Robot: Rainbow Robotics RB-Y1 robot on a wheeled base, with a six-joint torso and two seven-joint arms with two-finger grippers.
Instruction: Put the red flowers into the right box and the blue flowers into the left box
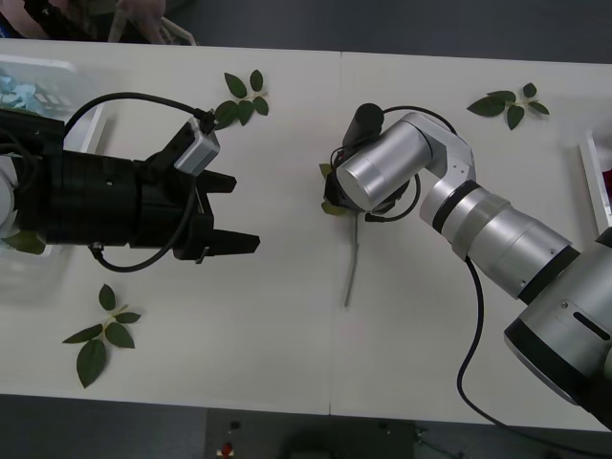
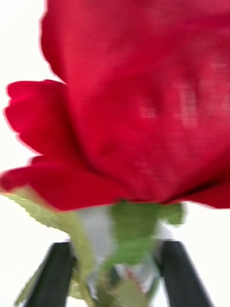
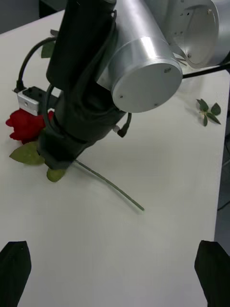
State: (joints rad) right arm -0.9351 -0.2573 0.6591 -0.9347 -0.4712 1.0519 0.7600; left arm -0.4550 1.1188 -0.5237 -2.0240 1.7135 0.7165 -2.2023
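A red flower (image 3: 26, 124) lies on the white table near its middle, its thin stem (image 1: 352, 268) pointing toward the front edge. My right gripper (image 2: 116, 244) reaches down onto it, the black fingers (image 2: 52, 273) closing on either side of the green base under the bloom (image 2: 143, 96). In the front view the silver right wrist (image 1: 382, 163) covers the bloom. My left gripper (image 1: 237, 212) hovers open to the left of it, holding nothing. The left box (image 1: 57, 69) at the far left back holds blue flowers (image 1: 19, 91). The right box (image 1: 591, 177) shows at the right edge.
Loose green leaf sprigs lie at the back centre (image 1: 244, 96), the back right (image 1: 507, 103) and the front left (image 1: 100, 335). A seam (image 1: 337, 363) splits the tabletop. Bare table surrounds the stem.
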